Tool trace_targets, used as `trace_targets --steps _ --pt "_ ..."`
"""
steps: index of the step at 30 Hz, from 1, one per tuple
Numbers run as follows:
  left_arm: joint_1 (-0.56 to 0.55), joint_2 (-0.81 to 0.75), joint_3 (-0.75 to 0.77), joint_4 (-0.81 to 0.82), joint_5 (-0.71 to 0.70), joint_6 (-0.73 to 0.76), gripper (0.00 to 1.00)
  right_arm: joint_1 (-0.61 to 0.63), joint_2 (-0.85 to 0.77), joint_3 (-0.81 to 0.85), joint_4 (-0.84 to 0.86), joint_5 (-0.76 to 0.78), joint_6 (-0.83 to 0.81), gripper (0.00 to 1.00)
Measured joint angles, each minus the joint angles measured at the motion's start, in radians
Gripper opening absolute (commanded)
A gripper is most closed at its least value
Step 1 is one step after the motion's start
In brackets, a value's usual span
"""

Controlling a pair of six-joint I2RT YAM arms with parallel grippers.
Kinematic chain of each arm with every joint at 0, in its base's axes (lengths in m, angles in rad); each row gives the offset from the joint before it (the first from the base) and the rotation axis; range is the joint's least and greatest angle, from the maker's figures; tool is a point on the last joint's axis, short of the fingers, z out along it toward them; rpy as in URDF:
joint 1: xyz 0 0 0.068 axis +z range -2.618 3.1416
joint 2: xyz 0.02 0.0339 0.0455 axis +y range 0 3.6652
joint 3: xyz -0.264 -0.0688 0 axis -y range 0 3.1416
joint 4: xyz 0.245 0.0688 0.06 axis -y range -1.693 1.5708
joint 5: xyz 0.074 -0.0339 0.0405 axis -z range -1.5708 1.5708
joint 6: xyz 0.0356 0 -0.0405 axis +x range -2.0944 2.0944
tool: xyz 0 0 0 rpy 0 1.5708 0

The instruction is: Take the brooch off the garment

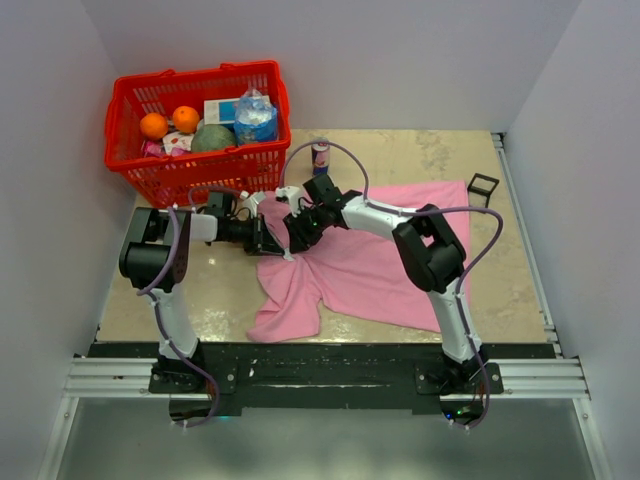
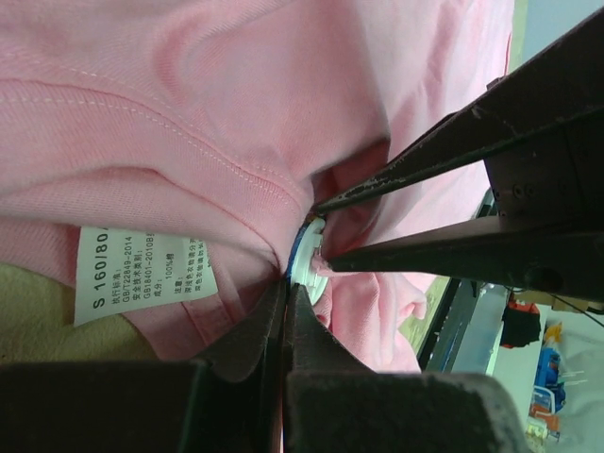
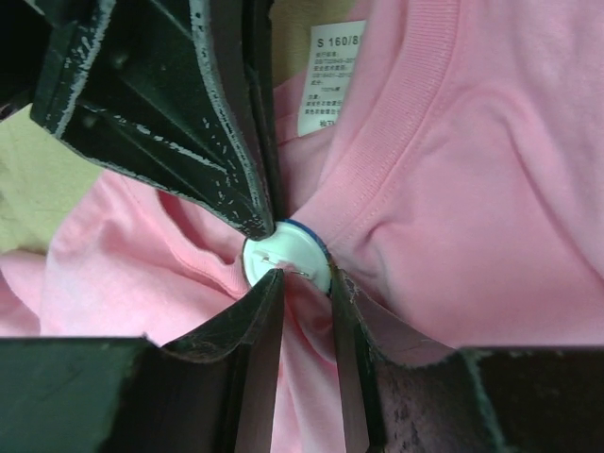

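The pink garment lies spread on the table, bunched up at its collar. The brooch, a small white disc with a blue rim, is pinned there near the size label; it also shows in the left wrist view. My left gripper is shut with its tips on the brooch's edge. My right gripper is partly open around a fold of the pink cloth right behind the brooch. Both grippers meet tip to tip at the collar in the top view, left and right.
A red basket with oranges, a bottle and other goods stands at the back left. A drink can stands just behind the garment. A small black open-frame cube sits at the garment's far right corner.
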Motion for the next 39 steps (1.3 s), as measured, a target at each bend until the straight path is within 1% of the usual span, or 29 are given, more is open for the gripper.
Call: trace_targets --steps 6,11,18,24,31,35,39 --pt "0.000 0.000 0.004 -0.012 -0.003 0.001 0.00 -0.008 0.000 0.000 -0.005 -0.045 0.014 0.35" --pt "0.000 0.007 0.014 -0.023 -0.003 0.001 0.00 -0.010 0.016 0.009 -0.006 -0.055 0.017 0.36" --pt "0.000 0.008 0.016 -0.029 -0.003 0.003 0.00 -0.013 0.045 0.045 -0.009 -0.063 0.031 0.31" --pt "0.000 0.008 0.018 -0.031 -0.003 0.003 0.00 -0.013 0.052 0.057 -0.013 -0.052 0.039 0.30" --pt "0.000 0.010 0.023 -0.038 -0.003 0.003 0.00 -0.012 0.061 0.075 -0.034 -0.067 0.021 0.33" --pt "0.000 0.010 0.023 -0.038 -0.003 0.004 0.00 -0.012 0.061 0.075 -0.036 -0.073 0.010 0.37" --pt "0.000 0.011 0.023 -0.038 -0.003 0.004 0.00 -0.010 0.061 0.080 -0.046 -0.076 -0.004 0.36"
